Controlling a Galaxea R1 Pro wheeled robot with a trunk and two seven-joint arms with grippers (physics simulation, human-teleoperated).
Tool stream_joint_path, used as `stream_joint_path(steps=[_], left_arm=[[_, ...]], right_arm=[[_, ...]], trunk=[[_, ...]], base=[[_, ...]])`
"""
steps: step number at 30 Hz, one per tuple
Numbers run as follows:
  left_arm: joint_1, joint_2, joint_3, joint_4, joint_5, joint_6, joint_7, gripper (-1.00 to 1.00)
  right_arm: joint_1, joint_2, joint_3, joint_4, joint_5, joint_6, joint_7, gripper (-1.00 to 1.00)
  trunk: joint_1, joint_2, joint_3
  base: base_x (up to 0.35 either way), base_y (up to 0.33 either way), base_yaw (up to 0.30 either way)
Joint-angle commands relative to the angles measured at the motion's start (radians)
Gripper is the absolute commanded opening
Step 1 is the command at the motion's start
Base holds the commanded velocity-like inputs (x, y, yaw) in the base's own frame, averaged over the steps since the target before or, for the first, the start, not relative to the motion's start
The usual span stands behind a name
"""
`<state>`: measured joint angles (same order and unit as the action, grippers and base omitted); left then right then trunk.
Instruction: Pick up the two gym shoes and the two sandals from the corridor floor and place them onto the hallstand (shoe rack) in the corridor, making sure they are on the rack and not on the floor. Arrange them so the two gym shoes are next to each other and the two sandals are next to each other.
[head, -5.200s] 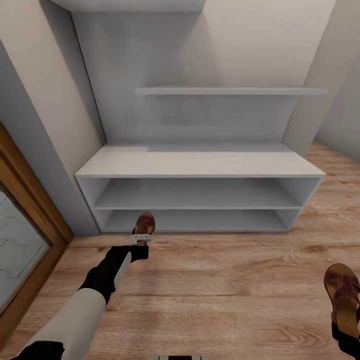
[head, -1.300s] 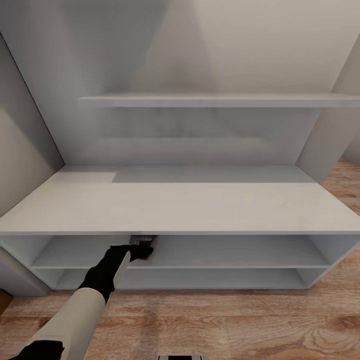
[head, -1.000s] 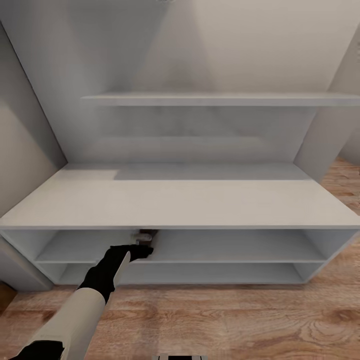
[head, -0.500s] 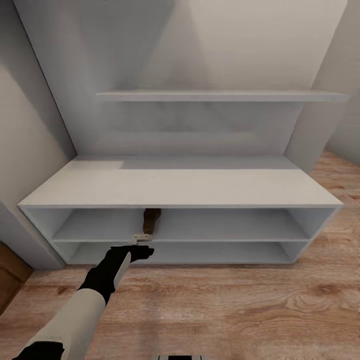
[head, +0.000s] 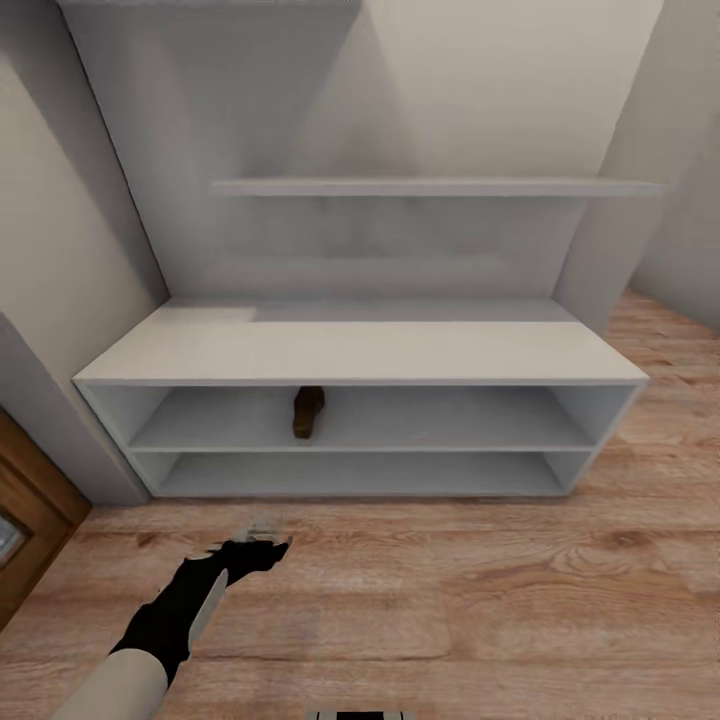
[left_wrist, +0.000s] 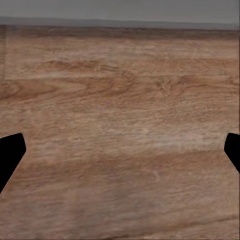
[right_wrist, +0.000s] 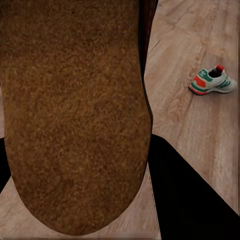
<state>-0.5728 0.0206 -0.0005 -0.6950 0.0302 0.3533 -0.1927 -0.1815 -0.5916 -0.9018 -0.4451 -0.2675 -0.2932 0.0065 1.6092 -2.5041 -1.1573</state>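
One dark brown sandal (head: 308, 411) lies on the upper open tier of the light-grey hallstand (head: 360, 350), left of centre, pointing inward. My left gripper (head: 262, 540) hangs over the wood floor (head: 450, 600) in front of the rack. In the left wrist view the left gripper (left_wrist: 120, 152) is open, its black fingertips (left_wrist: 10, 155) far apart with bare planks between them. My right gripper (right_wrist: 85, 185) is shut on the second sandal (right_wrist: 75, 100), whose brown sole is close to the lens. One white gym shoe (right_wrist: 212, 81) with teal stripes and red patches lies on the floor behind it.
A staggered upper shelf (head: 440, 186) runs above the bench top. Grey walls close in on both sides of the rack. A brown wooden door frame (head: 25, 510) stands at the left. Open floor stretches in front and to the right.
The left gripper has let go of the sandal on the upper tier and drawn back and down over the floor. The view has pulled away from the rack.
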Motion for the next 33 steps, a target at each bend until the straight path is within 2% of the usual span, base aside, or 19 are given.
stream_joint_path(steps=[1,3,4,5,8,9,10,11,14,18,20,25,33], left_arm=[[0.025,0.025,0.001,0.001,0.005,-0.033,-0.033,1.0],[0.079,0.071,0.003,0.004,0.012,-0.116,-0.096,1.0],[0.092,0.082,0.003,0.005,0.015,-0.135,-0.111,1.0],[0.128,0.11,0.003,0.006,0.027,-0.189,-0.155,1.0],[0.196,0.144,0.004,0.007,0.044,-0.288,-0.229,1.0],[0.24,0.16,0.01,0.008,0.051,-0.361,-0.271,1.0],[0.283,0.171,0.021,0.012,0.055,-0.438,-0.304,1.0],[0.308,0.175,0.03,0.017,0.057,-0.482,-0.318,1.0],[0.356,0.179,0.049,0.03,0.06,-0.562,-0.337,1.0],[0.417,0.181,0.058,0.035,0.071,-0.604,-0.345,1.0],[0.448,0.182,0.076,0.037,0.09,-0.637,-0.347,1.0],[0.46,0.181,0.098,0.038,0.102,-0.665,-0.347,1.0],[0.462,0.179,0.103,0.039,0.105,-0.672,-0.347,1.0]], right_arm=[[-0.001,0.0,0.001,0.0,-0.012,-0.003,0.003,-1.0],[-0.001,0.001,0.002,0.0,-0.011,-0.003,0.003,-1.0],[-0.001,0.001,0.002,0.001,-0.011,-0.003,0.004,-1.0],[-0.001,0.003,0.003,0.001,-0.011,-0.003,0.004,-1.0],[0.0,0.013,0.003,0.001,-0.01,-0.004,0.005,-1.0],[0.0,0.017,0.005,0.001,-0.01,-0.004,0.005,-1.0],[-0.001,0.02,0.006,0.001,-0.008,-0.004,0.006,-1.0],[-0.001,0.021,0.007,0.001,-0.004,-0.004,0.006,-1.0],[0.0,0.023,0.006,0.002,0.02,-0.005,0.006,-1.0],[0.0,0.031,0.006,0.001,0.055,-0.006,0.006,-1.0],[-0.001,0.035,0.006,0.001,0.063,-0.006,0.006,-1.0],[0.0,0.037,0.006,0.003,0.067,-0.006,0.006,-1.0],[0.0,0.038,0.006,-0.001,0.065,-0.007,0.007,-1.0]], trunk=[[-0.001,0.0,-0.001],[-0.001,0.0,-0.001],[-0.001,0.0,-0.001],[-0.001,0.0,-0.001],[-0.001,0.0,-0.001],[-0.001,0.0,-0.001],[-0.001,0.0,-0.001],[-0.001,0.0,-0.001],[-0.001,0.0,-0.001],[-0.001,0.0,-0.001],[-0.001,0.0,-0.001],[-0.001,0.0,-0.001],[-0.001,0.0,-0.001]], base=[[-0.15,0.0,0.0],[-0.079,0.0,0.0],[-0.039,0.0,0.0],[-0.025,0.0,0.0],[-0.012,0.0,0.0],[-0.004,0.0,0.0],[-0.002,0.0,0.0],[-0.001,0.0,0.0],[0.0,0.0,0.0],[0.0,0.0,0.0],[0.0,0.0,0.0],[0.0,0.0,0.0],[0.0,0.0,0.0]])
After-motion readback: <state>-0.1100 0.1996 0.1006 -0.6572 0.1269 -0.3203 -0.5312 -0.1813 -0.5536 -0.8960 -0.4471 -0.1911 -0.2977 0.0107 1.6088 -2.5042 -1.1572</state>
